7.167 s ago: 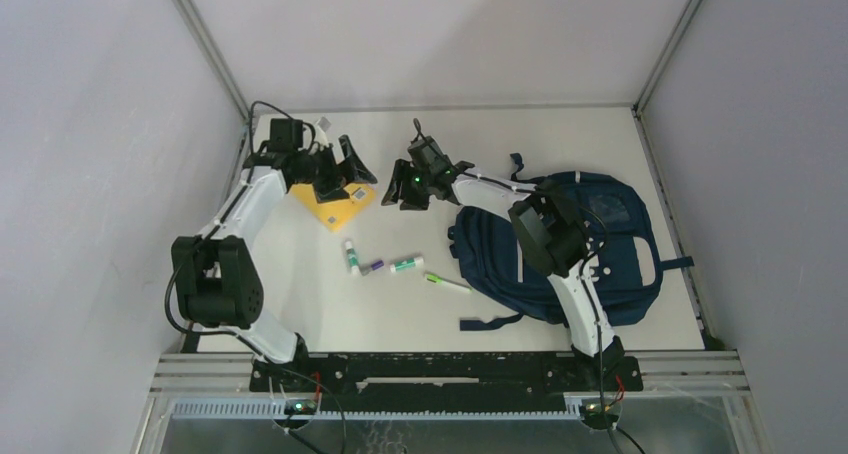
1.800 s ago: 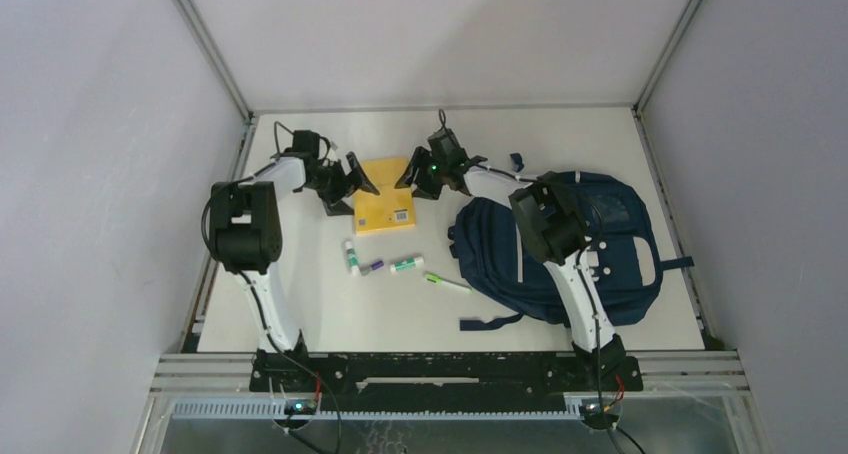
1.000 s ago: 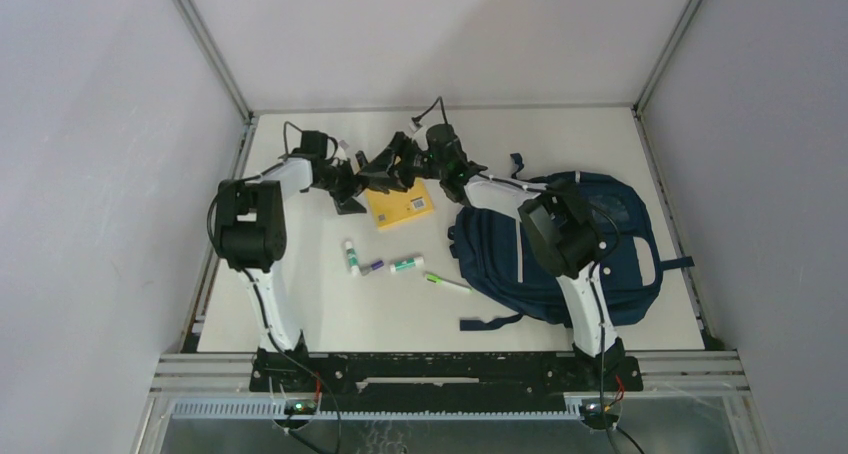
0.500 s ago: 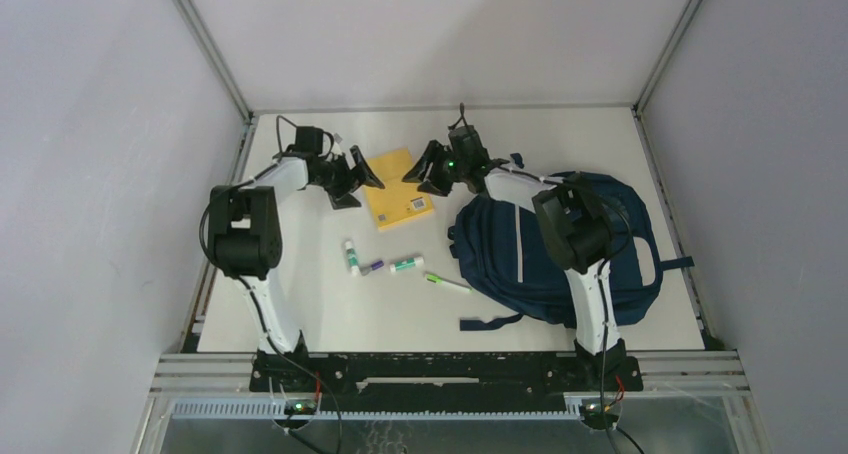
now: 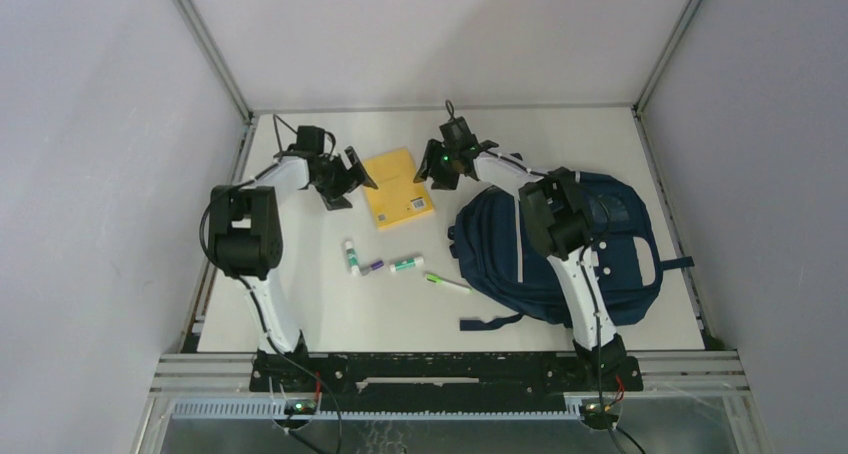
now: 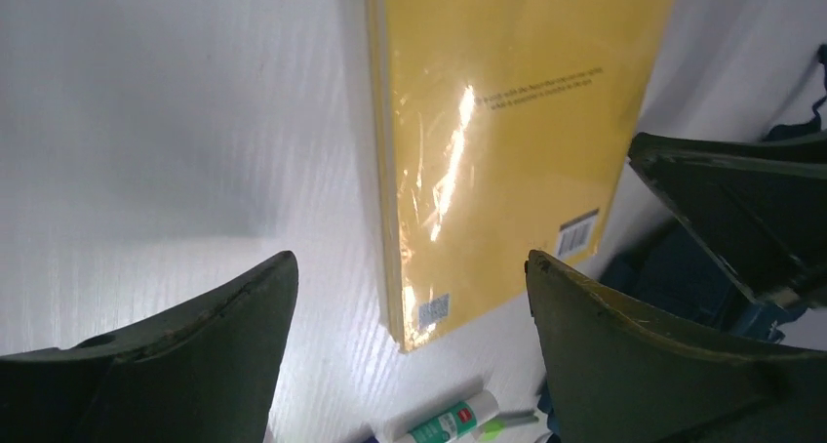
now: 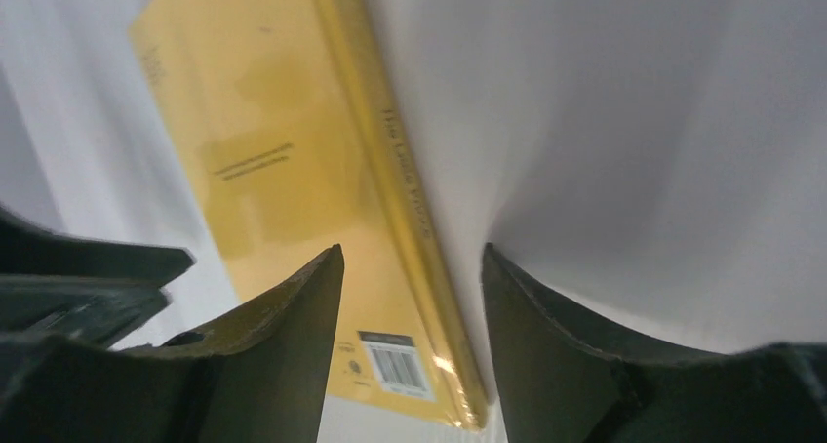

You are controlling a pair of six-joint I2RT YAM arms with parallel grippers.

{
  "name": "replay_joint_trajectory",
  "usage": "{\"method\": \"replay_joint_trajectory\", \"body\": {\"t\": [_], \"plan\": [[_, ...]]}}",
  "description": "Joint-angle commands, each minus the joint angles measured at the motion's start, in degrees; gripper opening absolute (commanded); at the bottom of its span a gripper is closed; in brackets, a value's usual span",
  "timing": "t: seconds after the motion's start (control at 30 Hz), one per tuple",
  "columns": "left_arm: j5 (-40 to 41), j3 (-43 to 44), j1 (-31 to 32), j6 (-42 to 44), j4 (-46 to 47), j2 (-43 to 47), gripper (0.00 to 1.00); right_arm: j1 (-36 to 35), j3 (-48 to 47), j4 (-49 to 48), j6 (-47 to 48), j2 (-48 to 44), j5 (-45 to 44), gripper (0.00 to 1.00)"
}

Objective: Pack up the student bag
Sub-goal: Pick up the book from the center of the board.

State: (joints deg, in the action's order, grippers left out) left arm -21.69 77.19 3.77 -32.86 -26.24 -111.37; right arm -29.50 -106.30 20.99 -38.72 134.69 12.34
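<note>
The student bag (image 5: pixel 565 249) is a navy backpack with white piping, lying flat on the right of the table. A yellow book (image 5: pixel 399 187) lies flat between my two grippers. My left gripper (image 5: pixel 349 182) is open and empty just left of the book; in the left wrist view (image 6: pixel 410 260) the book (image 6: pixel 507 140) lies ahead of it. My right gripper (image 5: pixel 432 173) is open and empty at the book's right edge; in the right wrist view (image 7: pixel 412 254) the book's spine (image 7: pixel 400 219) runs between the jaws.
Two glue sticks (image 5: pixel 351 256) (image 5: pixel 406 264), a purple marker (image 5: pixel 371 267) and a green pen (image 5: pixel 448 284) lie in front of the book. One glue stick shows in the left wrist view (image 6: pixel 439 423). Walls and frame posts close in the table's back and sides.
The book went from the left gripper's side to the middle and turned. In the last half second the right gripper moved down-left to the book's right edge; the left gripper moved too.
</note>
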Motion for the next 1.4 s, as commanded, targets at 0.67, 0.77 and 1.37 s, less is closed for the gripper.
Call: {"method": "replay_joint_trajectory", "body": {"t": [0.67, 0.77, 1.37], "plan": [[-10.51, 6.74, 0.32, -3.69, 4.19, -7.85, 0.94, -3.64, 8.36, -25.77, -14.16, -7.37, 24.19, 0.65], [-11.75, 5.98, 0.28, -3.85, 5.16, -7.64, 0.94, -3.71, 8.75, -29.04, -17.00, -8.07, 26.41, 0.65], [-18.22, 0.23, 0.35, -6.41, 12.09, -5.18, 0.94, -5.56, 8.24, -34.22, -21.58, -7.97, 26.78, 0.65]]}}
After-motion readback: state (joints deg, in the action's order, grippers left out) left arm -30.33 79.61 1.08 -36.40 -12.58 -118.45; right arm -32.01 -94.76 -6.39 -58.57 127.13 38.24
